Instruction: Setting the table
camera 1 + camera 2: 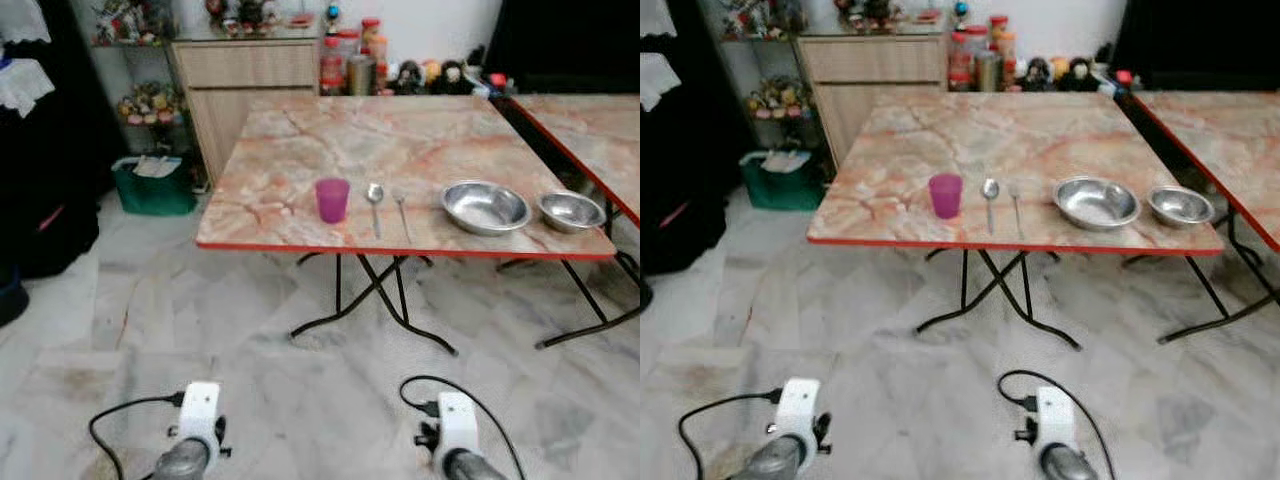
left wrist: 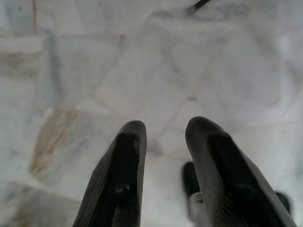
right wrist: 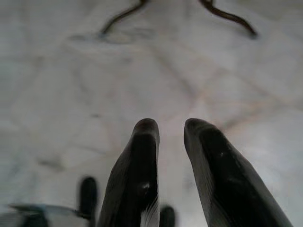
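A marble-patterned folding table (image 1: 300,160) with a red edge stands ahead of me. Along its near edge sit a purple cup (image 1: 332,199), a spoon (image 1: 375,203), a fork (image 1: 402,215), a large steel bowl (image 1: 485,207) and a smaller steel bowl (image 1: 571,210). Both arms hang low, well short of the table, the left wrist (image 1: 197,425) and the right wrist (image 1: 456,428) over the floor. My left gripper (image 2: 165,130) points at the marble floor, open and holding nothing. My right gripper (image 3: 171,127) is likewise open over the floor.
A second marble table (image 1: 590,125) stands close on the right. A wooden cabinet (image 1: 245,85) with jars and figurines lines the back wall. A green bin (image 1: 155,185) sits on the floor at left, beside dark furniture. Black crossed table legs (image 1: 375,295) lie ahead.
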You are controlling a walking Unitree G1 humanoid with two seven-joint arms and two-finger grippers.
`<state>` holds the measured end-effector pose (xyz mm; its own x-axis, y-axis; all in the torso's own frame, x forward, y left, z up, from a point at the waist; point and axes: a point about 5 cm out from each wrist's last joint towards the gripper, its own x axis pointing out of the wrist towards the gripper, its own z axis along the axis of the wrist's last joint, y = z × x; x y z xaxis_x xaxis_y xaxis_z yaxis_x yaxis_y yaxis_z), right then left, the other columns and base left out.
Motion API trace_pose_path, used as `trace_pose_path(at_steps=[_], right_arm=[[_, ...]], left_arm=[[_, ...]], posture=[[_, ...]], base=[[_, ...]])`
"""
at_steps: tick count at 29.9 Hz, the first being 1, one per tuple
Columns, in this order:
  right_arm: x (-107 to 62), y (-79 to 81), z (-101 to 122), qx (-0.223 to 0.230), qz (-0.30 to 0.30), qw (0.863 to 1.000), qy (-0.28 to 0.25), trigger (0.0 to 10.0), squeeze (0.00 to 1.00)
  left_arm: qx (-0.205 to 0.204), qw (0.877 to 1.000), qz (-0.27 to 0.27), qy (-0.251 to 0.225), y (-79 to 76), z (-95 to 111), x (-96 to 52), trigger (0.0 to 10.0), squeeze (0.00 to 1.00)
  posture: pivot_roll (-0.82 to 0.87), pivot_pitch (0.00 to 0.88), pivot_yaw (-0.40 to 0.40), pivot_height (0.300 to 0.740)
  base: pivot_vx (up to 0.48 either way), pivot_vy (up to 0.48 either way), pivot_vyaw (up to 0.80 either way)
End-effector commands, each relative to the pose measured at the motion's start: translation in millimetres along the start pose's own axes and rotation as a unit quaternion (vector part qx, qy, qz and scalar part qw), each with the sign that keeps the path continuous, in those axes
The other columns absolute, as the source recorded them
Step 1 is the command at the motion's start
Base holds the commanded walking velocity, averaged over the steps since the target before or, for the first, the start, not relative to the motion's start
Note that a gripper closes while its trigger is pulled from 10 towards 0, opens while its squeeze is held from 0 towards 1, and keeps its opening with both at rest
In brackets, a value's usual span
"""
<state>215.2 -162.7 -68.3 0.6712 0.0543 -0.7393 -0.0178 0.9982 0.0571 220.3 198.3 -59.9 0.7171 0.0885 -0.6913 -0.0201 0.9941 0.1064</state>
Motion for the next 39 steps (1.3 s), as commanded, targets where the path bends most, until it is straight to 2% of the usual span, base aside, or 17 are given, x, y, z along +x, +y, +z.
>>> trace_pose_path(at_steps=[1,19,34,39], right_arm=[[-2.6,-11.9,-4.7,0.0,-0.015,1.0,0.006,10.0,0.0],[-2.7,-12.9,-4.1,-0.009,-0.011,1.0,0.006,10.0,0.0],[-2.6,-8.4,-6.3,-0.015,-0.004,1.0,0.009,10.0,0.0],[-1.9,-8.1,-3.7,-0.01,-0.006,1.0,0.006,10.0,0.0]], left_arm=[[0.0,1.0,-0.008,-0.009,-6.6,6.4,1.7,10.0,0.0],[0.006,1.0,-0.014,-0.005,-10.0,1.7,0.5,10.0,0.0],[0.016,1.0,-0.018,-0.007,-10.2,5.5,1.6,10.0,0.0],[0.01,1.0,-0.013,-0.007,-8.3,8.2,2.4,10.0,0.0]], posture=[[0.03,0.0,0.005,0.74],[0.02,0.0,0.0,0.74],[0.01,0.0,0.008,0.74],[0.01,0.0,0.012,0.74]], base=[[0.307,0.0,0.0],[0.311,0.0,0.0],[0.305,0.0,0.0],[0.0,0.0,0.0]])
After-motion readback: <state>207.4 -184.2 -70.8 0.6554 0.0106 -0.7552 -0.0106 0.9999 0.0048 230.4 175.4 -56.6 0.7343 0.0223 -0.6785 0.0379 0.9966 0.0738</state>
